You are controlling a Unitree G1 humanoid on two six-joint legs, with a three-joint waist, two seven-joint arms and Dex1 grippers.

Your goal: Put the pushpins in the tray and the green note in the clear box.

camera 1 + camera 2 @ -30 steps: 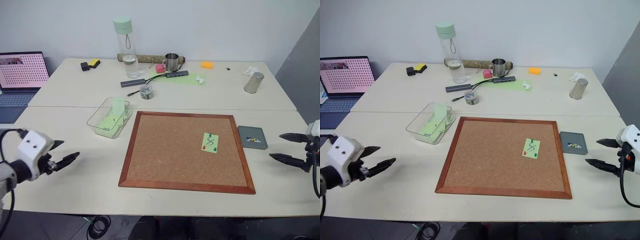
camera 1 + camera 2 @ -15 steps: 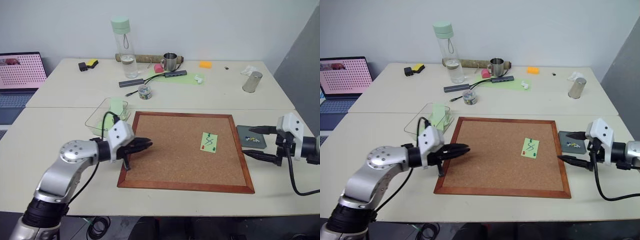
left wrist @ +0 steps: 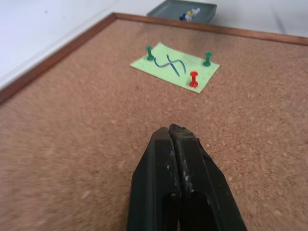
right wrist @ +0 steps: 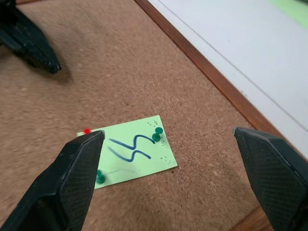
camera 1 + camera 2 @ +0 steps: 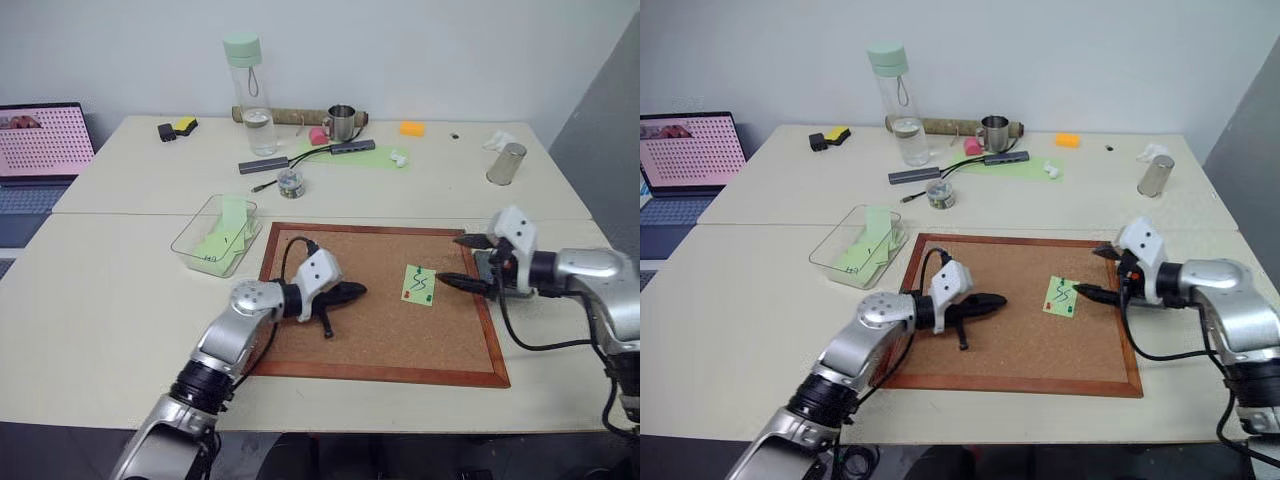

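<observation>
Your green note (image 3: pixel 174 66) lies flat on the corkboard (image 5: pixel 340 340), held by three pushpins, two green (image 3: pixel 150 52) and one red (image 3: pixel 193 79), with the tray (image 3: pixel 185 10) just past the frame and the clear box (image 5: pixel 215 236) on the counter (image 5: pixel 110 310) well off to the left. The right claw (image 4: pixel 168 159) hangs wide open and empty above the note, while the left claw (image 3: pixel 175 137) is pressed shut on nothing, pointing at the note from mid-board. Judge the pins tiny, hard and slippery, so pinch each by its plastic head and pull straight out; the note is thin and limp, best taken by an edge.
</observation>
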